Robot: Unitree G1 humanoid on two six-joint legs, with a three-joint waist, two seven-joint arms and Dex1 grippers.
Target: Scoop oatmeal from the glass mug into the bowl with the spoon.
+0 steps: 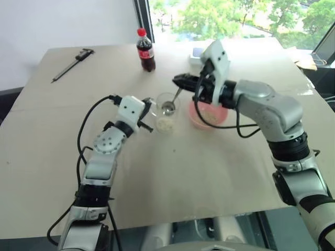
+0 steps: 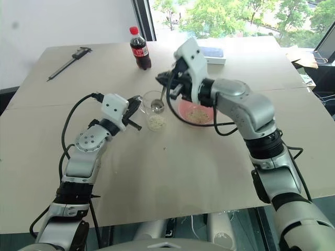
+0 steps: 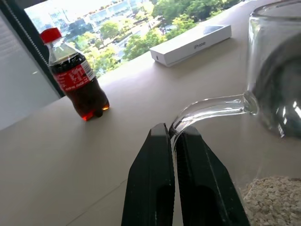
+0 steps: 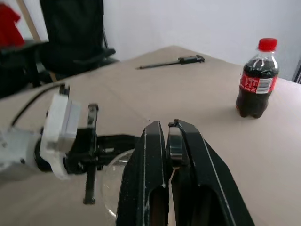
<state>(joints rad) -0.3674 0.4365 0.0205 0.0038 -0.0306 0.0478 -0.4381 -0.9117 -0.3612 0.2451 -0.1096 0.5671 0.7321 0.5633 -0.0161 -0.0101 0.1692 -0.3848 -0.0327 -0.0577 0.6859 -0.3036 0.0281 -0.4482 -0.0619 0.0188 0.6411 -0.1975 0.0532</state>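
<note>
The clear glass mug stands near the middle of the table, with pale oatmeal at its bottom. My left gripper is shut on the mug's curved handle. The silver spoon has its small bowl inside the mug, and its handle slants up into my right gripper, which is shut on it above the mug. Just right of the mug sits the pink bowl, with some pale flakes inside.
A cola bottle stands behind the mug, with a white box to its right near the far edge. A dark caliper lies at the far left. Bare table lies in front of the mug.
</note>
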